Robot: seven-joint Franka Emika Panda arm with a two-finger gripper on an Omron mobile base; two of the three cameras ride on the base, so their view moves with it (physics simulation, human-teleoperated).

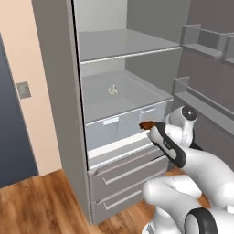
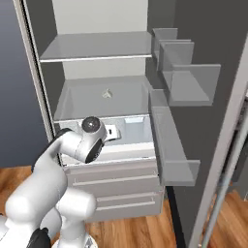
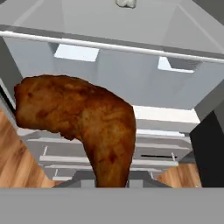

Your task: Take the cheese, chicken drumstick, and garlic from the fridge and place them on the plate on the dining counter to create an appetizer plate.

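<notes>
One item of three is in hand: the drumstick [image 3: 83, 122], clamped between the pincer's [image 1: 147, 126] jaws, its narrow end down at the bottom of the hand view and its thick end spreading to the left centre. In the left base view it shows as a small brown piece at frame centre, just in front of the clear drawers [image 1: 119, 129].

Remaining stock:
- Garlic [image 1: 112, 90]: a pale bulb on the fridge's [image 1: 59, 91] middle shelf [image 2: 106, 99], upper centre of both base views and top edge of the hand view. Not yet collected.
- Cheese: not located in these pictures.
- Plate and dining table: not located; delivery of the drumstick is judged still ahead, so the task looks early, with nothing confirmed as placed.

Edges and room:
- Shelf lip: a pale bar across the upper hand view, above the drumstick and clear of it.
- Clear drawers: directly behind the drumstick, near.
- Lower drawers [image 1: 128, 176]: bar handles below the pincer, lower centre of the left base view.
- Door bins [image 2: 186, 77]: stacked along the right of the right base view; the lowest juts forward beside the arm, the nearest obstacle on that side.
- Fridge wall: close on the left of the left base view.
- Wood floor [image 1: 41, 201]: open room lies toward the camera, judged the safest way out.
</notes>
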